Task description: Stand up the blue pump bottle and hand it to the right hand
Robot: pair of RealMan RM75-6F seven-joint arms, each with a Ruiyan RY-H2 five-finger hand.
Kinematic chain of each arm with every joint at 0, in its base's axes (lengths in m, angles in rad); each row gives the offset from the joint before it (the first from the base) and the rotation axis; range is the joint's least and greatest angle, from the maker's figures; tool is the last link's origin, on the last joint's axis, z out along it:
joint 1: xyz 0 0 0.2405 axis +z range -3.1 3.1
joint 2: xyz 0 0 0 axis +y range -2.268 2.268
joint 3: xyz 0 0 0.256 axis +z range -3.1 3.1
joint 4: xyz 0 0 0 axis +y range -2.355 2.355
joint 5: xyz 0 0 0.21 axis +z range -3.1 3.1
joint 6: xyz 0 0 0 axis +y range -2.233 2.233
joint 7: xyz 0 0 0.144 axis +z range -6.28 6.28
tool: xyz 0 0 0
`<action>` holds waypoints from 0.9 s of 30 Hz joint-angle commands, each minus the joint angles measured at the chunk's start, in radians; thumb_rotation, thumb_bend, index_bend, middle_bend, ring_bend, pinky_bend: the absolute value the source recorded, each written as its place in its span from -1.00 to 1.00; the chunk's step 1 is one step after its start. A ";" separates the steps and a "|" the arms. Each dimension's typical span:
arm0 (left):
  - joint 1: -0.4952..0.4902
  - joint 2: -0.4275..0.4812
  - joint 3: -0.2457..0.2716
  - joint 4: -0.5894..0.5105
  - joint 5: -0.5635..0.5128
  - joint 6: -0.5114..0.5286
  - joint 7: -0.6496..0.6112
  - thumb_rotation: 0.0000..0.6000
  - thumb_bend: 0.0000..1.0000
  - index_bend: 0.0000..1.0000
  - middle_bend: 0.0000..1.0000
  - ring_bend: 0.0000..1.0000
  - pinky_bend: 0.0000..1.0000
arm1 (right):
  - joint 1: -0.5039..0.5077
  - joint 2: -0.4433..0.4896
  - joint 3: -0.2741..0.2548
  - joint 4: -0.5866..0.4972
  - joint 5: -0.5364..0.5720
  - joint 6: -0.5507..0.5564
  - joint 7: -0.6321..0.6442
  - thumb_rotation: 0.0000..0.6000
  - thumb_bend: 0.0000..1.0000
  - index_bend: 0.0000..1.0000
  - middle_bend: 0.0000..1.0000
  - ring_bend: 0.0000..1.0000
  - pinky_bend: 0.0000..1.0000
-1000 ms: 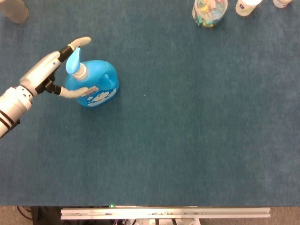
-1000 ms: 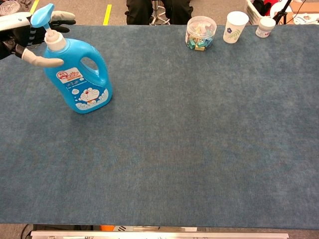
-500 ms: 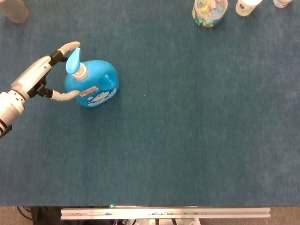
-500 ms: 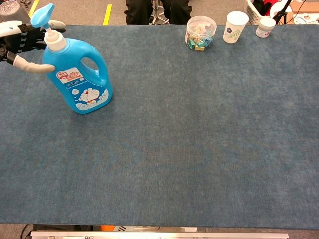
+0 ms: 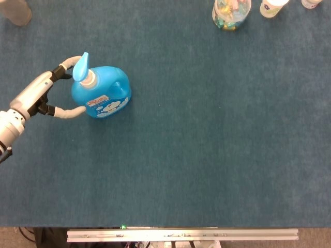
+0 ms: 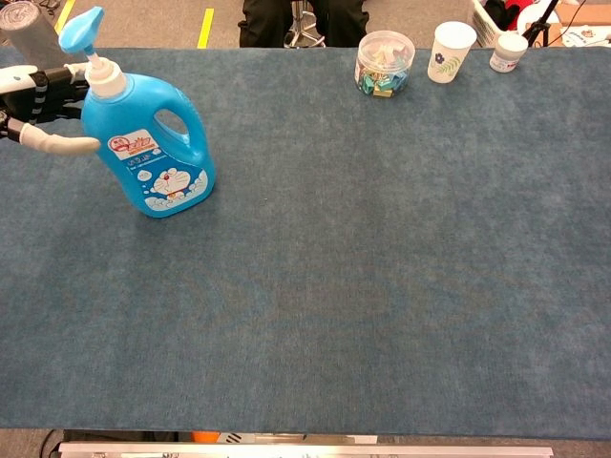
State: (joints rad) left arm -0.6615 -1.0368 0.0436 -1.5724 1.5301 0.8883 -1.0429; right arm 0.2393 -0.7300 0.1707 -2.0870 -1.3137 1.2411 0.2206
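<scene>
- Head view: the blue pump bottle [image 5: 102, 93] stands upright on the counter [image 5: 207, 155], so its long axis runs straight up toward this camera. The pump spout [image 5: 79, 67] points toward the back of the counter.
- The left hand sits just beside the bottle with its fingers [image 5: 70, 112] spread apart. One lies at the bottle's lower side and another reaches near the spout. They bracket the neck but clamp nothing; whether a fingertip touches the wall I cannot tell.
- The right hand shows in neither view.
- Chest view: the blue pump bottle [image 6: 148, 143] stands on its base, its label facing the camera. The built-in handle loop [image 6: 172, 129] is on the side away from the fingers [image 6: 62, 145], and the spout [image 6: 80, 29] points toward the back.
- Handling, as a judgement: the body looks like stiff, smooth plastic, likely slippery. If full it would be heavy and bottom-weighted. The pump head is the weak part, so lifting by the spout risks wobble or a squirt.
- The better hold seems the neck collar or the handle loop, leaving the broad body free for the receiving hand.
</scene>
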 commanded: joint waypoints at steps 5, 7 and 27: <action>0.028 -0.042 -0.018 -0.008 -0.077 -0.006 0.083 0.76 -0.55 -1.00 -1.00 -1.00 -0.76 | 0.001 0.002 -0.002 0.002 -0.002 -0.005 0.004 1.00 -0.60 -0.49 -0.39 -0.59 -0.47; 0.039 -0.052 -0.025 -0.013 -0.099 -0.003 0.108 0.74 -0.55 -1.00 -0.99 -1.00 -0.75 | 0.000 0.003 -0.003 0.003 -0.001 -0.005 0.005 1.00 -0.60 -0.49 -0.39 -0.59 -0.47; 0.119 -0.147 -0.086 -0.054 -0.242 0.034 0.303 0.82 -0.55 -0.98 -0.65 -0.84 -0.38 | 0.004 0.002 -0.005 0.006 0.001 -0.013 0.006 1.00 -0.60 -0.49 -0.39 -0.59 -0.47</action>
State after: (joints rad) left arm -0.5450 -1.1793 -0.0391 -1.6255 1.2915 0.9227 -0.7448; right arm 0.2429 -0.7280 0.1654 -2.0808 -1.3129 1.2285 0.2267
